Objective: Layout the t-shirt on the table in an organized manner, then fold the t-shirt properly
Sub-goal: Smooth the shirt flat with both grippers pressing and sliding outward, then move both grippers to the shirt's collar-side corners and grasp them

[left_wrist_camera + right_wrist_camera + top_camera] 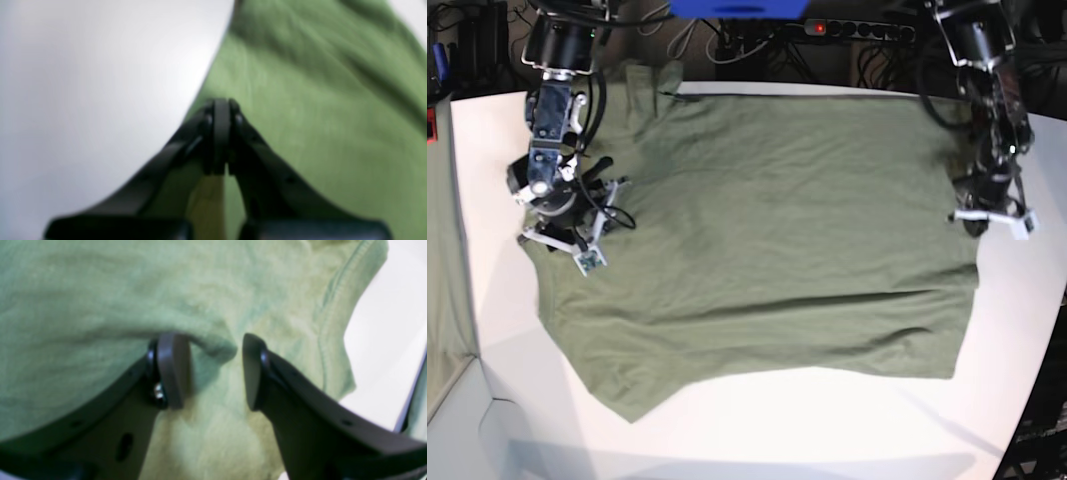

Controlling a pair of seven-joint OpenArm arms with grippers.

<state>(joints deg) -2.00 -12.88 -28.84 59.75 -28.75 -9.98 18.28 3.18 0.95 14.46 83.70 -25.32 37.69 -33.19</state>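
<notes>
Left jaws pressed together at the side edge of the t-shirt (317, 110), right where green cloth meets white tabletop (93, 100); too blurred to tell whether any fabric is pinched between them. Left gripper (221, 110) pointing down over that hem, on the right side of the base view (990, 215). Right jaws spread apart, straddling a small raised fold of the shirt, both pads above the cloth, not touching the ridge. Right gripper (213, 370) low over the shoulder area near a stitched hem, on the left side of the base view (562, 235). Beyond both, the olive-green garment spread nearly flat across the middle of the tabletop, lightly wrinkled, one sleeve reaching toward the far edge, lower corner pointing toward the near edge. Dark cables (847, 40) and a power strip (847, 28) behind the far rim.
</notes>
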